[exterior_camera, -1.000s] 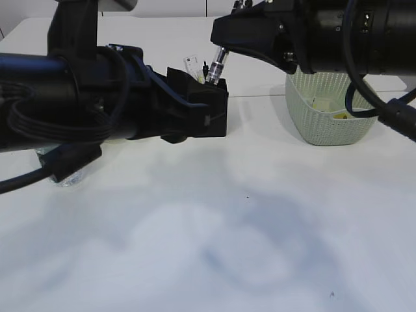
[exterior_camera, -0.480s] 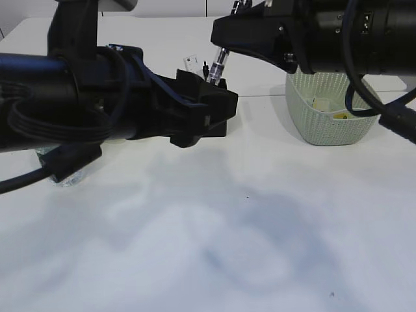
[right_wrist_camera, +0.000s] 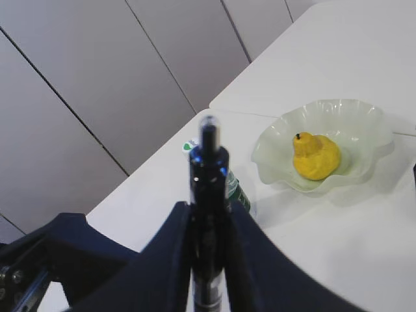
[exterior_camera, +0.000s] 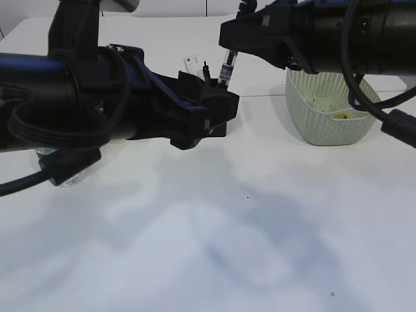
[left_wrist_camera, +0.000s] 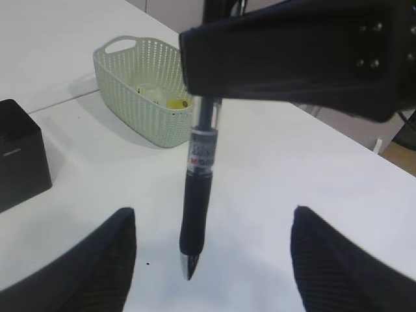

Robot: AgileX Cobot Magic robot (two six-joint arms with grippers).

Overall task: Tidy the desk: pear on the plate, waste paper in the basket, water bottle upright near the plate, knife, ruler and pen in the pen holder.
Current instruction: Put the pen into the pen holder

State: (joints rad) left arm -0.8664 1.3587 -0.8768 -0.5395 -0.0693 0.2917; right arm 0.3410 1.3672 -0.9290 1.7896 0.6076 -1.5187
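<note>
The right gripper [left_wrist_camera: 205, 97] is clamped on the pen [left_wrist_camera: 197, 195], which hangs tip down above the table; the left gripper [left_wrist_camera: 208, 250] has its fingers spread wide around the pen's lower end, not yet closed on it. The step in hand looks like dropping the pen into the holder [exterior_camera: 218, 107], so the right arm should keep the pen vertical, centre its tip over the holder's mouth among the things already standing there, lower it inside, and only then let go. The left wrist view shows the basket [left_wrist_camera: 146, 84] behind the pen. Only the right wrist view shows the pear [right_wrist_camera: 315, 156] lying on the plate [right_wrist_camera: 364, 123] and the bottle [right_wrist_camera: 235, 190] near it.
</note>
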